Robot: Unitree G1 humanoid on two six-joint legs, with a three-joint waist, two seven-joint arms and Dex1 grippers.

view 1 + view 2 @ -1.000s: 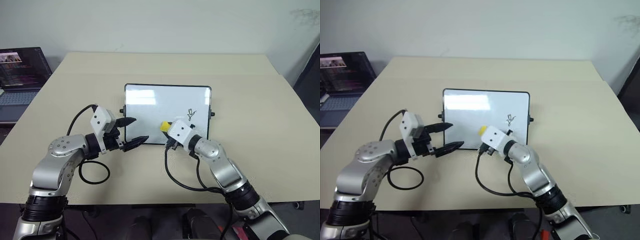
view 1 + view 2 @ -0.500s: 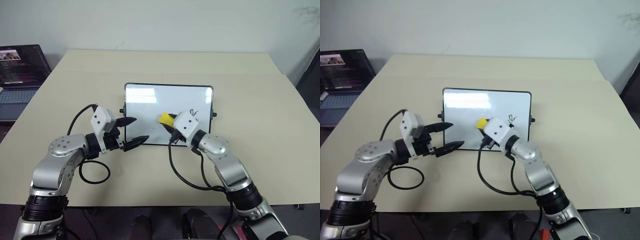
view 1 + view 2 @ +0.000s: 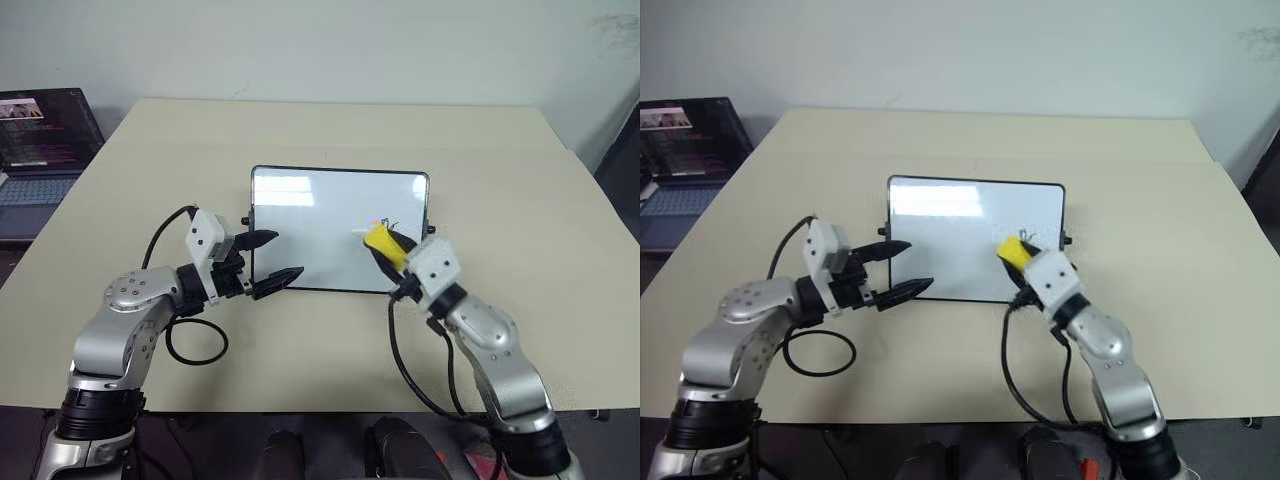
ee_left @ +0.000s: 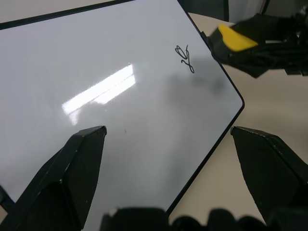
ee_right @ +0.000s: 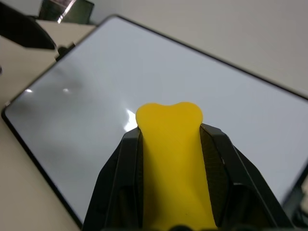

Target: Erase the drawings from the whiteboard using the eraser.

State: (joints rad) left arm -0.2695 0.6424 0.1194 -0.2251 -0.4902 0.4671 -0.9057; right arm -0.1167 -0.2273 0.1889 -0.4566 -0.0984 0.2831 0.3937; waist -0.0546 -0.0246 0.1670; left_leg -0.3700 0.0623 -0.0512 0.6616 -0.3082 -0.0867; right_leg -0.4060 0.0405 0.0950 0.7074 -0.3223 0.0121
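The whiteboard (image 3: pixel 320 225) stands at the middle of the beige table (image 3: pixel 520 190). One black scribble (image 4: pixel 185 58) shows near its right edge. The right gripper (image 3: pixel 385 248) is clenched on the yellow eraser (image 3: pixel 382 244), held over the whiteboard's right side, just beside the scribble. The left gripper (image 3: pixel 272 262), fingers spread and grasping nothing, hovers at the whiteboard's lower left corner. A laptop (image 3: pixel 40 140) sits well left of the whiteboard.

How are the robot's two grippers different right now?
The left gripper is open and holds nothing, while the right gripper is shut on the yellow eraser. The left one sits by the whiteboard's lower left corner; the right one is over its right side. Both have black fingers and point toward the board.
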